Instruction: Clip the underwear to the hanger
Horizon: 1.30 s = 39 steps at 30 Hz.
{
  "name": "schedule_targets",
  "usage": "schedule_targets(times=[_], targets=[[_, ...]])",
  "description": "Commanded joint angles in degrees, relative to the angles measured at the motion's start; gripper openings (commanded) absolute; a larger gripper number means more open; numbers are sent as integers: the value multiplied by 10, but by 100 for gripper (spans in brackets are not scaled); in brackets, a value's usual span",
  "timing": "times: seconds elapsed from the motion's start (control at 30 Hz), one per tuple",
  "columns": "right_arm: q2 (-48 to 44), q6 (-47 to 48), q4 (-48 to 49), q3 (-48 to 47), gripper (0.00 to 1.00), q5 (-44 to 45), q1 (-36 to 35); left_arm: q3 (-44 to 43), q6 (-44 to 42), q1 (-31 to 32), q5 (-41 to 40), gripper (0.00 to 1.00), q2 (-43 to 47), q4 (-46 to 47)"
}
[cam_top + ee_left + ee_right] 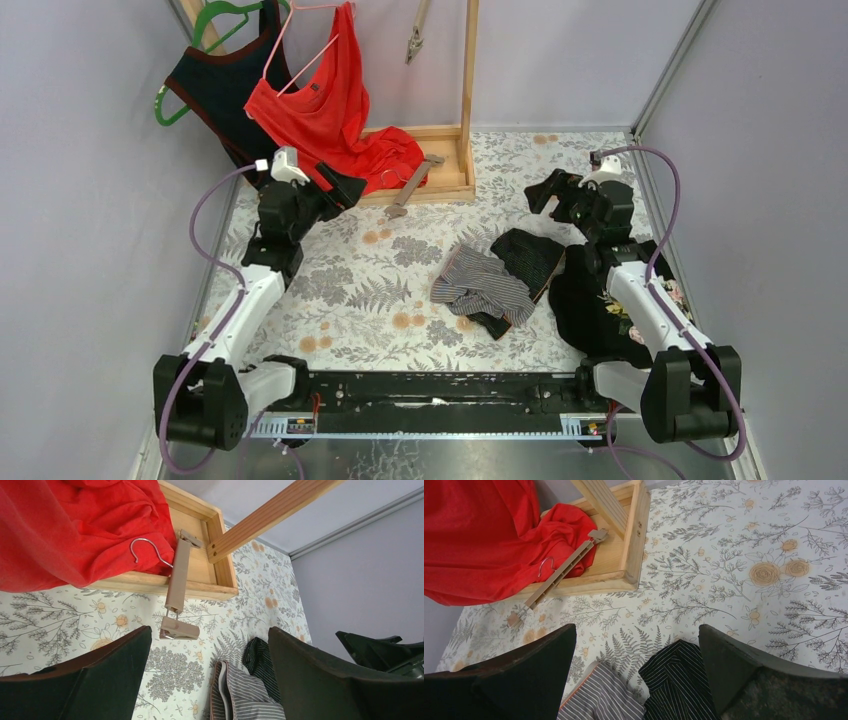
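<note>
Pickup stage, by the look of it: nothing clipped, nothing lifted. Hanger (408, 190) lying slantwise, far end on rack base (452, 172) beside red cloth (330, 115), near clip down on table (330, 300). Underwear (485, 285) crumpled mid-table, striped, touching darker piece (530, 255), well apart from hanger. Next, probably: bring left gripper (340, 187) down over hanger bar, close, drag clear of cloth; send right gripper (545, 195) to underwear hem. Left jaws wide apart, empty, hovering near hanger without touching. Right jaws fully spread, empty, raised over far right of table.
</note>
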<state>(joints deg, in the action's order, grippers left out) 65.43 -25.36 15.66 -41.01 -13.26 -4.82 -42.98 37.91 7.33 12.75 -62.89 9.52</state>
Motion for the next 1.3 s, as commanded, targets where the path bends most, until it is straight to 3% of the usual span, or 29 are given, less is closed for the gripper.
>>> schedule_targets(times=[0.0,0.17,0.43,0.7,1.13,1.27], targets=[[22,-8,1,-25,99,-22,-3,1,25,-3,60,97,-28,42],[85,9,-74,-75,99,-31,-17,-19,30,14,98,100,-102,52],[172,40,-149,-140,99,-33,-93,-55,22,68,80,100,-184,37],[191,29,-123,-134,99,-42,-123,-50,35,80,61,100,-225,40],[216,34,-129,-161,100,-50,-157,-1,92,80,63,100,-227,105],[212,68,-204,-192,95,-57,-182,24,101,80,61,100,-179,111]])
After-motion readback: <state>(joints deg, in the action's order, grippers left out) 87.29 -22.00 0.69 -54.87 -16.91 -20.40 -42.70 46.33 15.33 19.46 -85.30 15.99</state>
